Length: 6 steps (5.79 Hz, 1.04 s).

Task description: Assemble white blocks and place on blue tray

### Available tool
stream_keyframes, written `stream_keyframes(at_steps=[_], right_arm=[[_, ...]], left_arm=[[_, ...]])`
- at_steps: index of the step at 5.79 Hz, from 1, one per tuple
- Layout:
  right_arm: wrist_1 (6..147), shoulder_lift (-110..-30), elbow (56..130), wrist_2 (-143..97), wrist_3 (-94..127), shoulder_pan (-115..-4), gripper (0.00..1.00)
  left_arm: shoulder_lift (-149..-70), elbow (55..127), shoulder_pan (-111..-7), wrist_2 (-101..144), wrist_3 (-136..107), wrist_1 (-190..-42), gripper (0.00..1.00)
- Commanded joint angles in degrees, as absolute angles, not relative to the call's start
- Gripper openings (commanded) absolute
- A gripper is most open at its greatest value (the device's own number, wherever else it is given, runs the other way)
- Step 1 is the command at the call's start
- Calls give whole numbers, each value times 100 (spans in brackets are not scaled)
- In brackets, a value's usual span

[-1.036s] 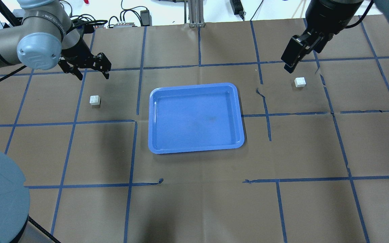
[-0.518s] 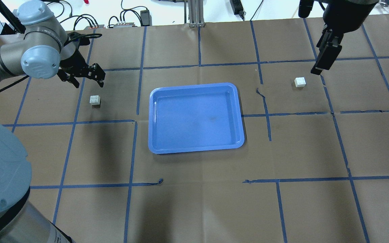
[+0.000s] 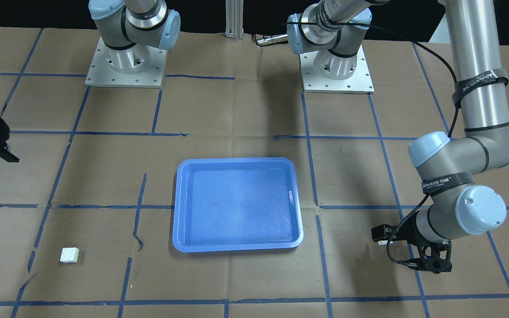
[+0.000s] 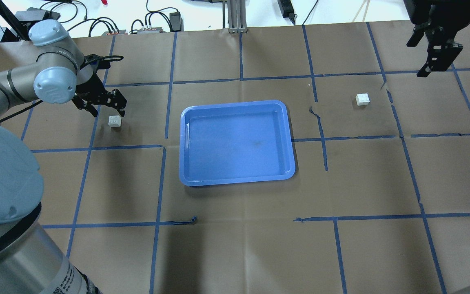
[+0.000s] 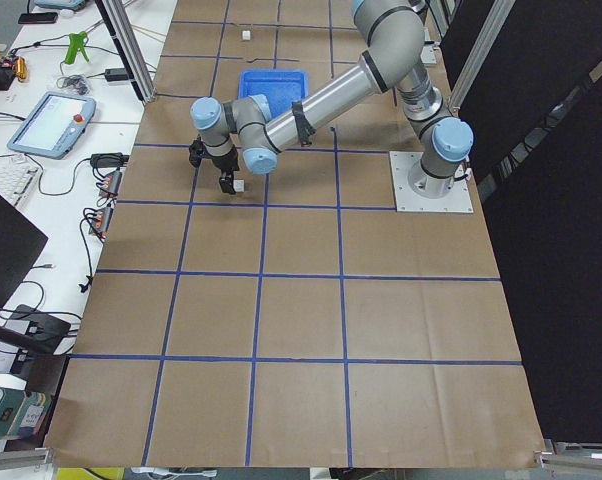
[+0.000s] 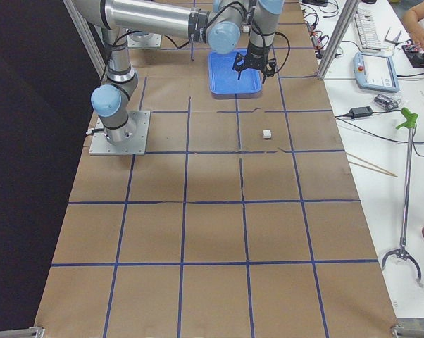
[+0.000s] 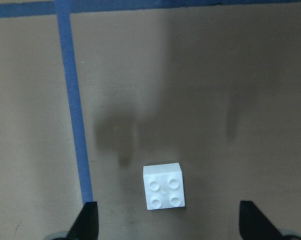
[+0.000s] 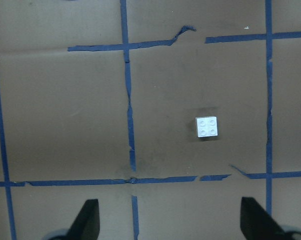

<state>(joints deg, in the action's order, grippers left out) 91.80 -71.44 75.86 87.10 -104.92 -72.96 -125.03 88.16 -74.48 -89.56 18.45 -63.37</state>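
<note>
One white block (image 4: 115,121) lies on the brown paper left of the blue tray (image 4: 237,143), which holds nothing. My left gripper (image 4: 108,111) is open and hovers just behind and above this block; in the left wrist view the block (image 7: 164,186) sits between the two fingertips (image 7: 88,220), slightly ahead of them. The other white block (image 4: 362,99) lies right of the tray. My right gripper (image 4: 431,65) is open, high and to the far right of it; the right wrist view shows that block (image 8: 206,127) well ahead and below.
Blue tape lines grid the brown paper. Cables and power bricks (image 4: 176,20) and a metal post (image 4: 235,16) stand at the table's far edge. The two arm bases (image 3: 336,66) stand at the robot's side of the table.
My left gripper has come down and nearer, towards the left block. My right gripper has swung right and away from the right block. Blocks and tray have not moved.
</note>
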Motion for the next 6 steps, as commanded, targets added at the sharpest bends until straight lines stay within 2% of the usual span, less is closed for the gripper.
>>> stream_keyframes(at_steps=[1,2,3,4,6], right_arm=[[9141,-6497,7067,8543,-10739,-7225,100],[9175,-6460,7127,8482,-11088,-7225,100],[9219,-6347,7319,7925,-11266,-7164,100],[9498,-6119,7539,7414,-11537,-6937,100],[9808,-5794,7935,6429,-11856,-6672,100]], left_arm=[[-12577,8815,-7444,-8938,1854,-6398,62],[-12568,8815,-7444,-8938,1854,-6407,26],[-12525,8815,-7444,-8947,1854,-6451,6],[-12411,8833,-7557,-8947,1985,-6512,2],[-11860,8912,-8415,-8982,3069,-6758,2]])
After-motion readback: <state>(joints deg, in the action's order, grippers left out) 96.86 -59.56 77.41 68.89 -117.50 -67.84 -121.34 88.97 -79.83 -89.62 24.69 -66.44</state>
